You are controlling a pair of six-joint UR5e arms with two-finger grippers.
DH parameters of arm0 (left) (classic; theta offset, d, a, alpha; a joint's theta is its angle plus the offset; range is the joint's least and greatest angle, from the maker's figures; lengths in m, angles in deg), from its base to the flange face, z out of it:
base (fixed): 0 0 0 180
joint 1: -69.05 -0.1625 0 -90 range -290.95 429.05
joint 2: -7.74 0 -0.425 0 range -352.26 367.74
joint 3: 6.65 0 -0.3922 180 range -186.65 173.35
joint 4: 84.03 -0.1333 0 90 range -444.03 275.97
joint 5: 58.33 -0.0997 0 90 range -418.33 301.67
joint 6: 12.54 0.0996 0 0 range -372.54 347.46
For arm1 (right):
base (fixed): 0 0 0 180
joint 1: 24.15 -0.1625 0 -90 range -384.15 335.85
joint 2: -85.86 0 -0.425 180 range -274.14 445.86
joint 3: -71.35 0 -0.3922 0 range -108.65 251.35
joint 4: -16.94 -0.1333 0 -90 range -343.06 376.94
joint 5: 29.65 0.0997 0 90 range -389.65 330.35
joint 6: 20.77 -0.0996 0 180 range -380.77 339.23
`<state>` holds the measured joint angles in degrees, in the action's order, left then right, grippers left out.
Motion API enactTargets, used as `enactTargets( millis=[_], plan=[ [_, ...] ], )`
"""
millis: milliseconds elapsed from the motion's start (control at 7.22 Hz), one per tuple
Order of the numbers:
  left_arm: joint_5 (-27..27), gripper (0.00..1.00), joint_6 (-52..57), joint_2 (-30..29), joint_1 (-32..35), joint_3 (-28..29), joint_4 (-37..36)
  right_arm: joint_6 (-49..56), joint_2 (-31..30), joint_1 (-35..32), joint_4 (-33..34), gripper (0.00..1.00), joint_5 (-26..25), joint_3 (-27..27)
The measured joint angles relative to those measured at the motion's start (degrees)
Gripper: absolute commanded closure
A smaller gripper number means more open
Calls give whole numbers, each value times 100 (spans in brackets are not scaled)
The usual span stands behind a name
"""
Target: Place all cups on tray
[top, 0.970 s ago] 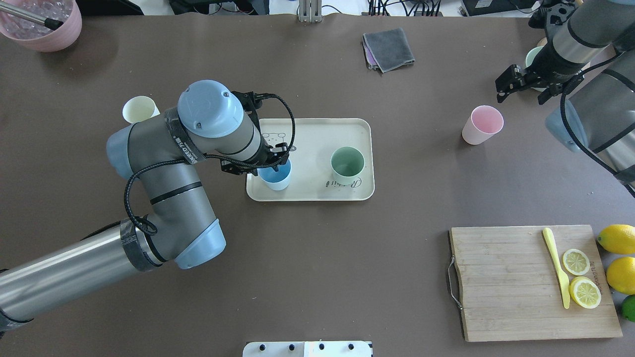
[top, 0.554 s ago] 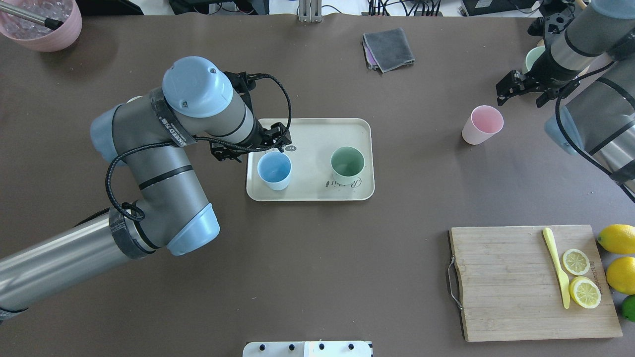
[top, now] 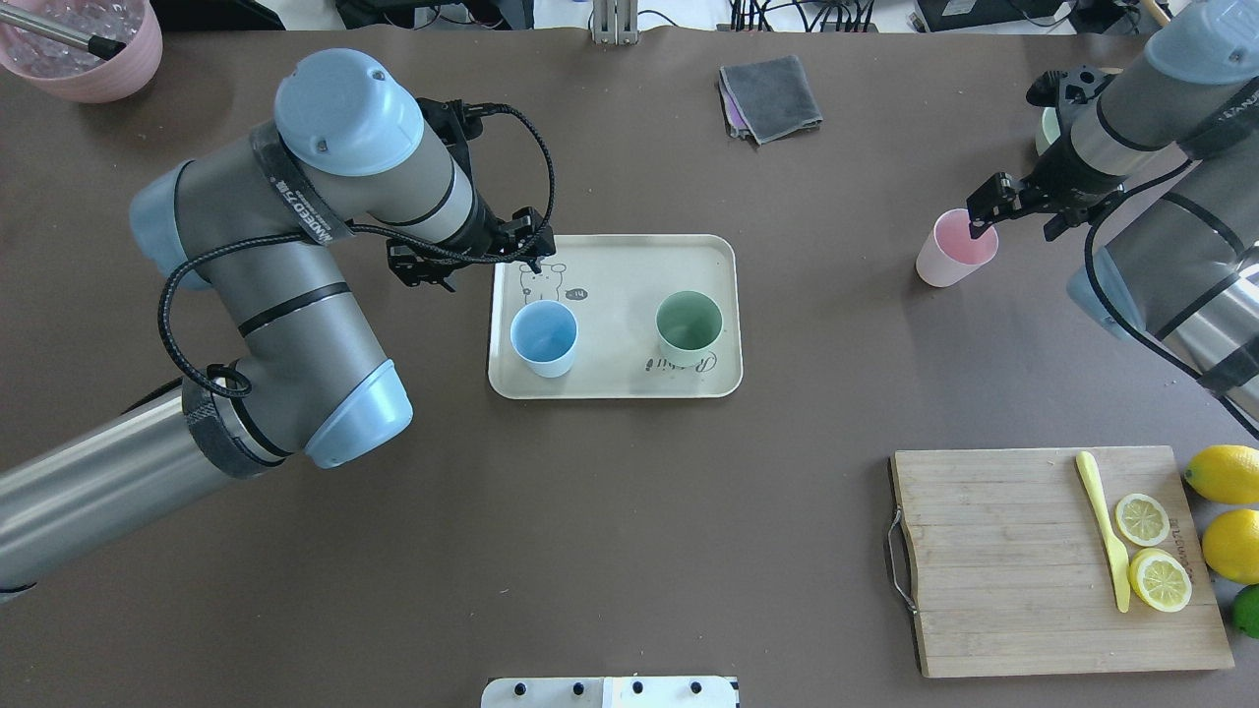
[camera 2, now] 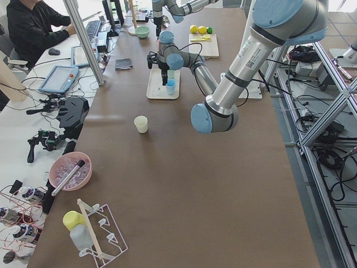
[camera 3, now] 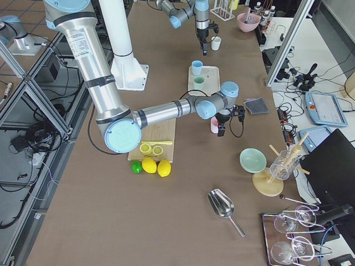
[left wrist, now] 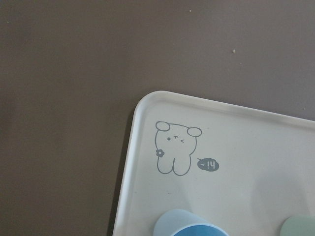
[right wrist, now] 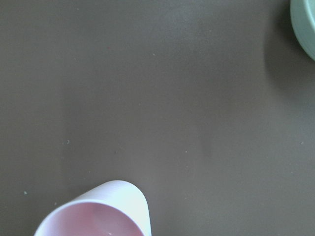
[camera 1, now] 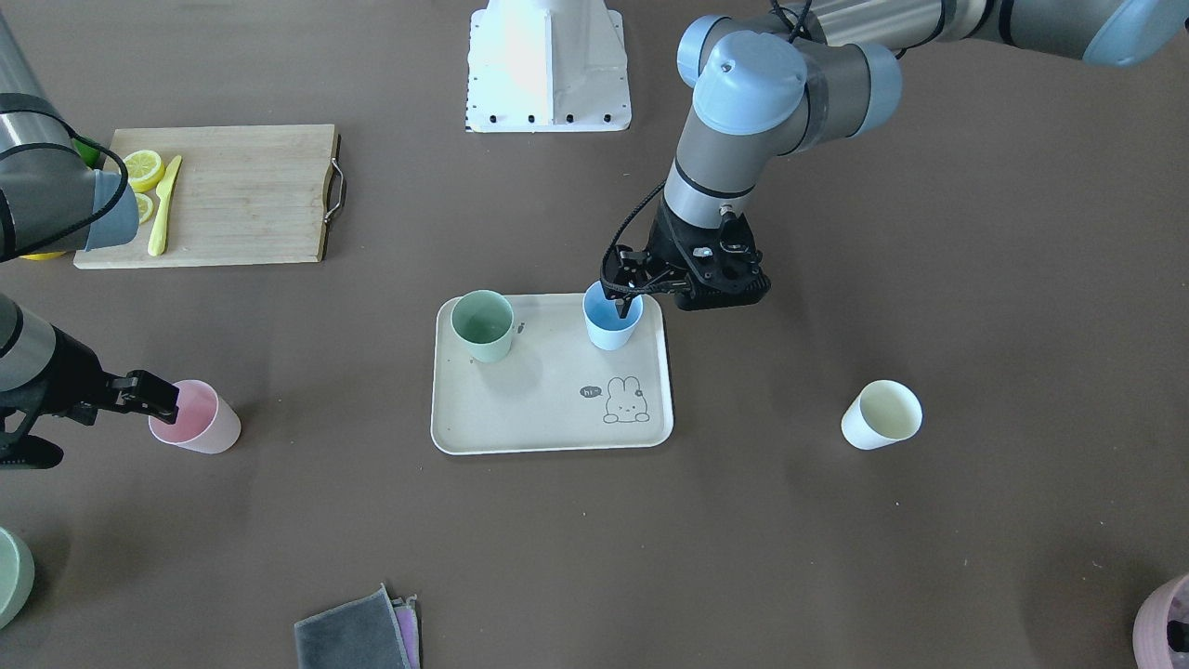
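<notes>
The beige tray [top: 615, 265] with its rabbit drawing lies mid-table and also shows in the front view [camera 1: 539, 409]. A blue cup [top: 543, 337] and a green cup [top: 689, 326] stand upright on it. My left gripper [top: 521, 251] is open and empty, raised above the tray's far left corner, clear of the blue cup [camera 1: 612, 316]. A pink cup [top: 954, 248] stands on the table to the right. My right gripper [top: 1013, 226] is open above it, one finger over its rim. A cream cup [camera 1: 882, 414] stands left of the tray, hidden by my left arm in the overhead view.
A wooden cutting board [top: 1003, 560] with lemon slices and a yellow knife lies front right, with lemons beside it. A grey cloth [top: 770, 96] lies at the back. A pink bowl [top: 84, 49] sits at the far left corner, a mint bowl [camera 1: 14, 576] behind my right arm.
My left gripper let go of the blue cup's rim, rose and drew back toward the tray's far left corner. My right gripper moved left and down to the pink cup.
</notes>
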<state>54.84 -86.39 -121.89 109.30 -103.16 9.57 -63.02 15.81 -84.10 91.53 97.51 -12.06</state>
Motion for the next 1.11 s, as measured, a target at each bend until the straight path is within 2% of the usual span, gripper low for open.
enactTargets(
  millis=[139, 693, 1108],
  plan=[
    [80, 2, 160, 16, 113, -137, -181, -75, -46, 60, -90, 99, -11, -2],
    [558, 2, 998, 249, 807, -534, -613, -138, 28, 301, -144, 100, -81, -83],
    [992, 2, 2364, 562, 1574, -542, -906, -282, 108, 32, -42, 100, 487, -459]
  ],
)
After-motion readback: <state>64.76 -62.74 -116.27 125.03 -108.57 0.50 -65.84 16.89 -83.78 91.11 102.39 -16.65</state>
